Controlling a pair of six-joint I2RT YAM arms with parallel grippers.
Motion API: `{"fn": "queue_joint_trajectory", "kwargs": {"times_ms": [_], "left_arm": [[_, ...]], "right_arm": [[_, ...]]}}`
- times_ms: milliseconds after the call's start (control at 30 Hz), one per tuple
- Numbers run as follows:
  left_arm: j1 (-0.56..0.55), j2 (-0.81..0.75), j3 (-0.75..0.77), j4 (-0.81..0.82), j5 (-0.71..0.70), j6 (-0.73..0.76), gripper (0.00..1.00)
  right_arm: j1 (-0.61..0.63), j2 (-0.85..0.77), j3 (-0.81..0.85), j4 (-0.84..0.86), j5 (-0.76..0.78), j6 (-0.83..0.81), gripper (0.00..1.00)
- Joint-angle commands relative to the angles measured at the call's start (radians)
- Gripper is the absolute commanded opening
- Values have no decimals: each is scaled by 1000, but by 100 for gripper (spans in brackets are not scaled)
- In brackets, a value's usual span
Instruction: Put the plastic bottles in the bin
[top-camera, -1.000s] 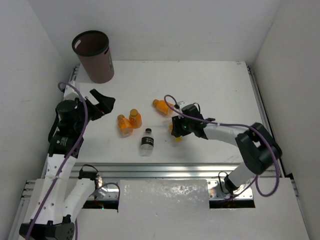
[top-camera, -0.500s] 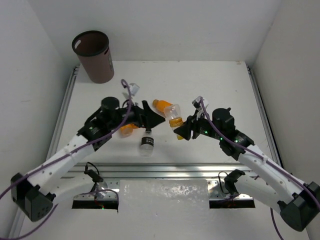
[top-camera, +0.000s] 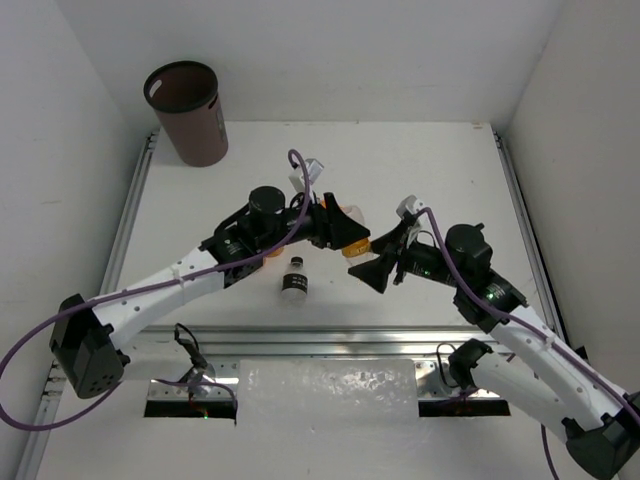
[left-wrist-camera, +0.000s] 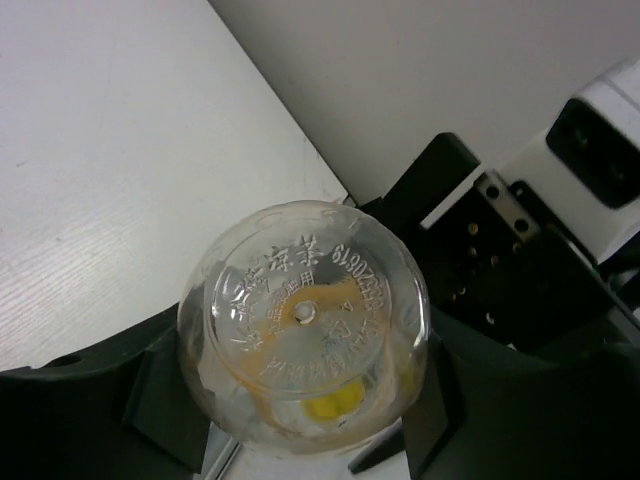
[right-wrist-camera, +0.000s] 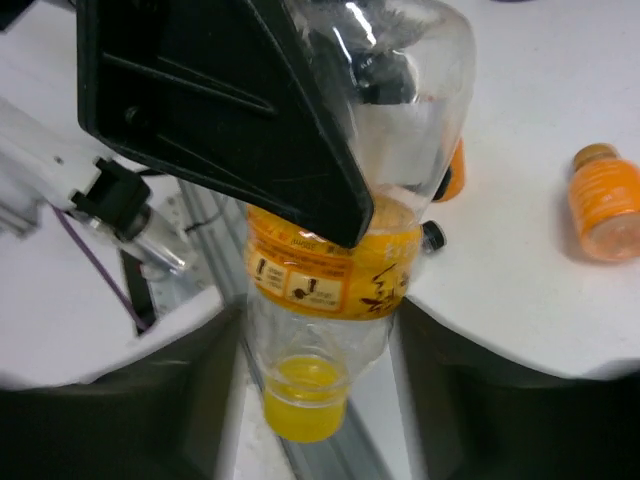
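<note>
Table (top-camera: 440, 170): white, matt, flat top; a faint grain shows in the left wrist view.

Enclosure: a plain white back wall (top-camera: 330, 50), left wall (top-camera: 50, 200) and right wall (top-camera: 590, 150) stand close around the table on three sides.

Left rail (top-camera: 133, 215) and right rail (top-camera: 520, 220) — grey metal, slotted — run along the table's side edges, each just beside its wall.

Front rail (top-camera: 330, 340): same metal, crossing the near edge from side to side.

Below it in the top view lies a frosted pale panel (top-camera: 325, 395), rectangular and roughly centred. A dark left opening (top-camera: 165, 408) sits just beside it; a dark right opening (top-camera: 435, 408) sits on the other side.
</note>
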Motion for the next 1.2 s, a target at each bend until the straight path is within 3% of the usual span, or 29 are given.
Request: {"fn": "queue_joint_trajectory", "kwargs": {"times_ms": [0,33,100,167,267,433,533,733,867,967,1000,1033,1067,1100,1167], "left_arm": [[-2,7,91,72,-20,-19,1],[-1,6,116,29,-67,-7,0],[37,9,229,-169,-280,48,0],[111,24,353,-326,-459,57,0],[316,84,493,-411,-579,66,0],[575,284,737,-445,-641,89,0],[674,515,949,-462,-727,137,0],[835,855,1421,-459,-703,206,6],[899,903,1406,-349,-681,195,12],[910,917,1389,-308,-681,174,23],[910,930,1394,-295,-671,177,40],[910,940,1402,-290,-664,179,51],[909,956,1423,-295,-643,179,74],[910,963,1434,-296,-635,180,86],[910,963,1443,-292,-618,189,100]], "right_arm": [[9,-19,4,45,31,2,77],[7,-31,4,25,76,12,99],[9,-30,40,-97,343,39,99],[7,-17,79,-242,485,70,99],[7,1,137,-344,659,92,99],[6,-34,160,-440,710,92,99],[6,-53,168,-480,694,72,99],[6,-39,200,-562,676,36,99],[6,-46,171,-550,662,27,99],[6,-16,158,-532,656,27,99],[4,-7,157,-524,642,29,99],[6,6,154,-503,635,29,99],[6,35,149,-477,615,27,99],[6,52,148,-477,606,26,99],[6,101,157,-441,575,26,99]]}}
